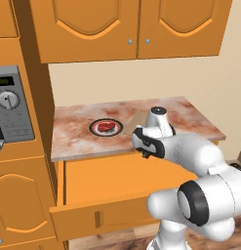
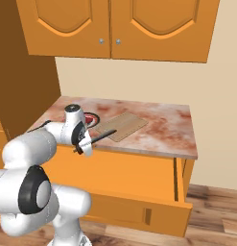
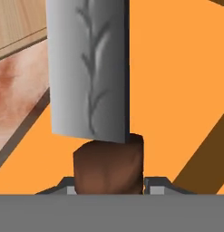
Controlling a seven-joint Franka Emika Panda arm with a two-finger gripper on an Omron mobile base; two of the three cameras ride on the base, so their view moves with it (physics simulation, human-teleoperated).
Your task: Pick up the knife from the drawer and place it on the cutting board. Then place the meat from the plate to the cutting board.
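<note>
My gripper [image 3: 109, 183] is shut on the knife [image 3: 90, 68], holding its dark handle while the grey blade points away from the hand. In the right base view the gripper [image 2: 84, 144] hangs over the open drawer [image 2: 129, 178], just in front of the counter edge. From there the knife [image 2: 101, 136] points toward the tan cutting board [image 2: 121, 126]. The plate [image 1: 106, 128] with the red meat [image 1: 106, 127] lies left of the cutting board [image 1: 139, 119]. My arm hides part of the board in the left base view.
The marbled counter [image 2: 163, 129] ends at a right edge above the drawer's side. Arched-panel wall cabinets [image 2: 115, 24] hang overhead. A tall cabinet with an oven panel [image 1: 10, 105] stands to the left. The drawer front [image 1: 100, 217] juts out toward the base.
</note>
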